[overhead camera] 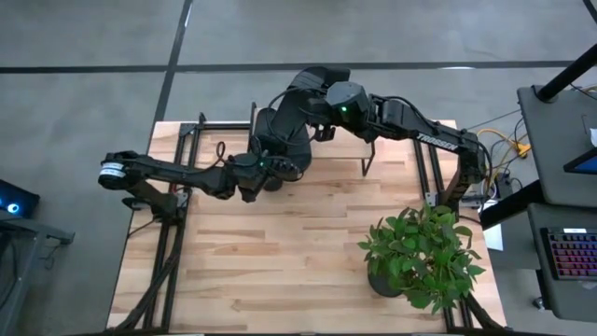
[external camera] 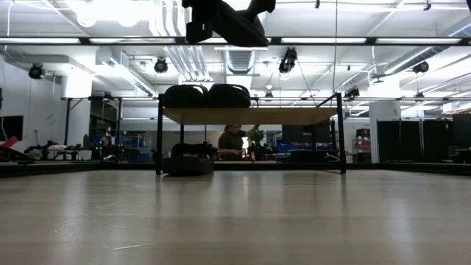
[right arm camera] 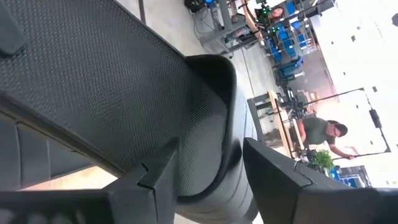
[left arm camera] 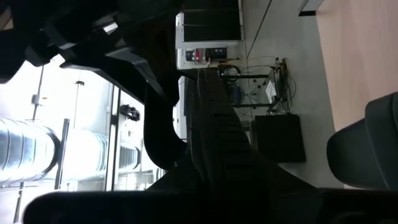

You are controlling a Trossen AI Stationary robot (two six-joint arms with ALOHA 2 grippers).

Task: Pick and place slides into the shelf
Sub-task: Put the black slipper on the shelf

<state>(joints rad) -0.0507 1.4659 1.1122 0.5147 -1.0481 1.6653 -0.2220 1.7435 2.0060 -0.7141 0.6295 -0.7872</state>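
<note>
Right gripper (right arm camera: 211, 148): raised over the far side of the table, at the shelf's rear; its two dark fingers (right arm camera: 155, 180) sit narrowly either side of the rounded end of the held slide (right arm camera: 124, 81), closing on it; the textured sole fills most of the right wrist view; in the low view this slide (external camera: 224, 22) hangs high above the shelf
Left gripper (overhead camera: 266, 177): reaching in from the left, at the shelf's front edge near its left end; it is nearly closed, holding the same slide; a dark ribbed shape crosses the left wrist view close to the lens
Shelf (external camera: 250, 115): standing at the far middle of the table, light top board on thin black legs
Slides on top (external camera: 184, 96): two side by side at the board's left end, touching or nearly so
Slide below (external camera: 188, 163): on the tabletop under the shelf, at its left end
Table (overhead camera: 280, 261): pale wood planks on a black frame; the near half bare
Plant (overhead camera: 415, 252): leafy green, in a pot at the near right corner
Room: grey concrete floor (overhead camera: 93, 56); a lit keyboard (overhead camera: 571, 254) on a desk to the right; ducts and strip lights overhead; a person (external camera: 232, 140) at a bench beyond the shelf, also in the right wrist view (right arm camera: 320, 130)
</note>
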